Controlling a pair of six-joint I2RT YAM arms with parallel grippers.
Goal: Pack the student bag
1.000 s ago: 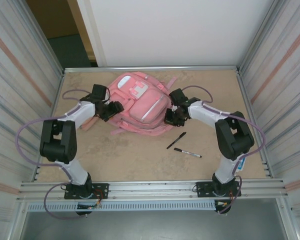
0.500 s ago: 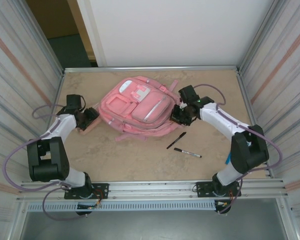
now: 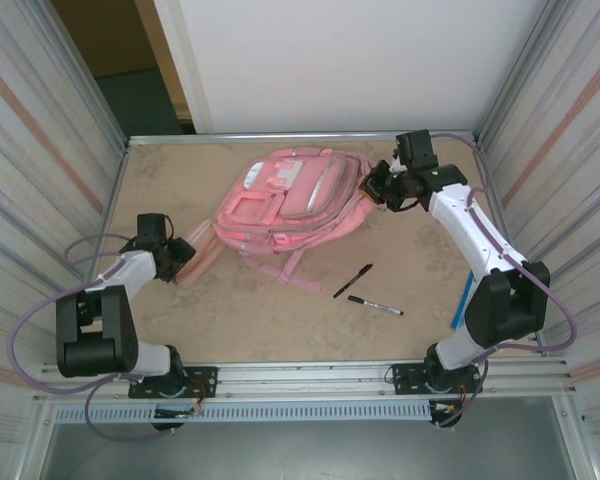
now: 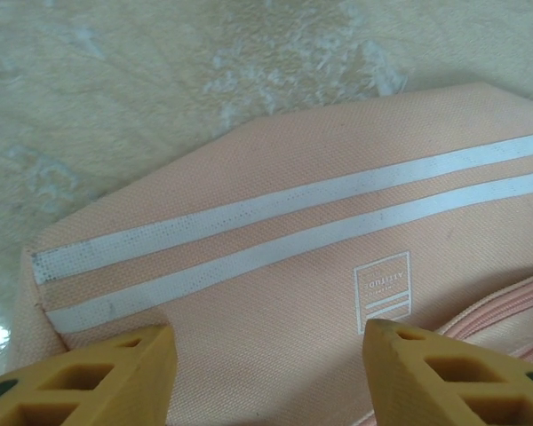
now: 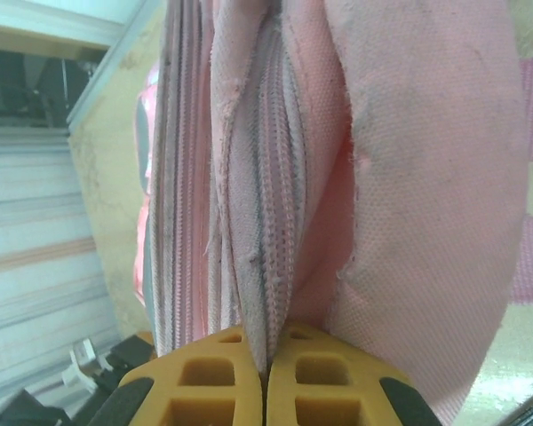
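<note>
Top external: pinches zipper edge of student bag [image 3: 290, 205] in right gripper [image 3: 380, 187], hovers spread left gripper [image 3: 178, 254] over pink pouch [image 3: 202, 262]; must grasp pouch next.

Crops and occlusions: claws cut at frame bottoms, small print unreadable.

Left wrist view: left claw [image 4: 266, 359] fingers [image 4: 89, 377] cropped by the bottom edge, so contact with the pink pouch [image 4: 275, 257] can't be told. Pouch runs off right and bottom edges. Logo print [image 4: 383, 286], lower right, too small to read. Right wrist view: right claw [image 5: 265, 377] cropped at the bottom. Student bag [image 5: 409, 177] runs off top and right, and its pinched fold hides whatever lies behind. Top view: blue item [image 3: 464, 298], right side, partly behind the right arm [image 3: 470, 225], unidentifiable. Pens [image 3: 352, 281], lower centre, too small for detail.
</note>
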